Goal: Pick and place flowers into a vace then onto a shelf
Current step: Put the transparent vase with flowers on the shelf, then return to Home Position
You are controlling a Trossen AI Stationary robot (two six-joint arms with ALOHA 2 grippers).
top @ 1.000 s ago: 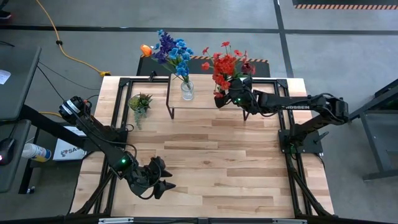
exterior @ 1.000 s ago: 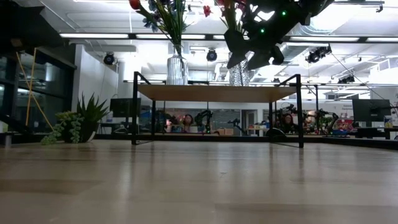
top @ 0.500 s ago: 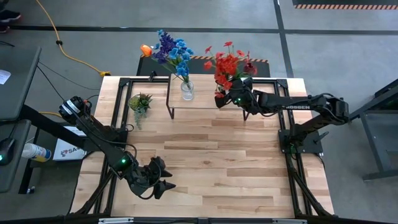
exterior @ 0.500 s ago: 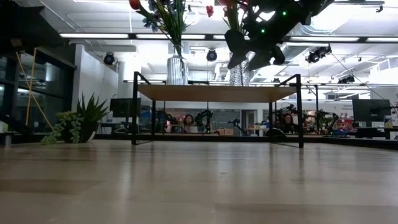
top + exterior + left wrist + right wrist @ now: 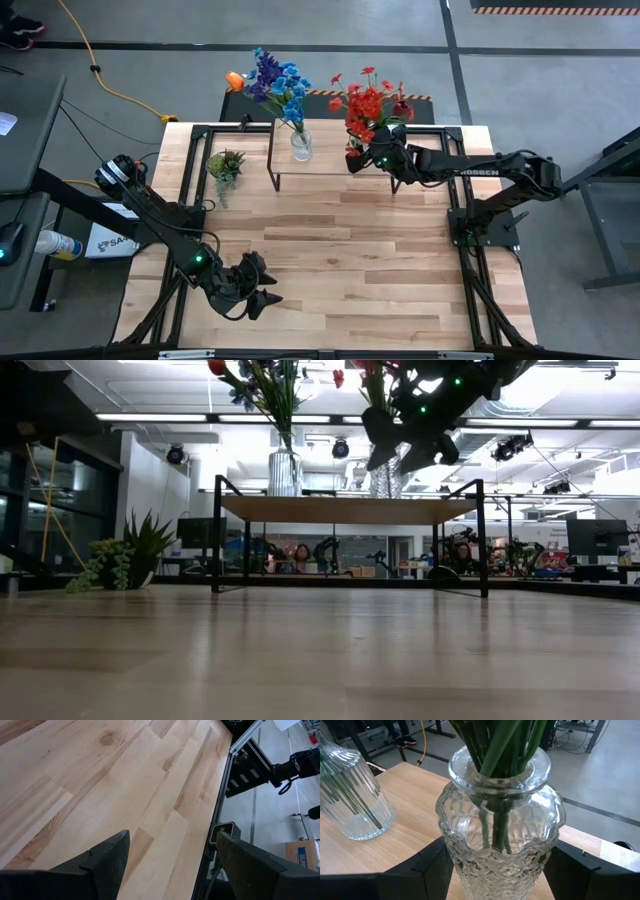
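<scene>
Two vases: both stand on the shelf [image 5: 330, 165], a ribbed clear one [image 5: 350, 800] and a bumpy-patterned clear one [image 5: 501, 845].
Right pincer [image 5: 362, 160]: fingers spread on either side of the patterned vase, one dark finger [image 5: 427, 870] near each flank; from the wrist view I cannot tell whether the pads actually touch the glass.
Flowers in the patterned vase: red blooms [image 5: 365, 100] fanning out just above the right pincer; their thin green stems [image 5: 495, 750] bunch through the vase neck straight ahead of the fingers.
Flowers in the ribbed vase: blue and purple blooms with one orange one [image 5: 275, 82], well off to the side of the right pincer, toward the left arm's half of the shelf.
Shelf: light-wood board on thin dark legs, directly under the right pincer.
Left pincer [image 5: 262, 285]: fingers spread wide and holding nothing, low over bare planks of the table [image 5: 100, 780], well apart from shelf and flowers.
Potted plant [image 5: 225, 165]: small green spiky one, on the table beside the shelf's end farthest from the right pincer.
</scene>
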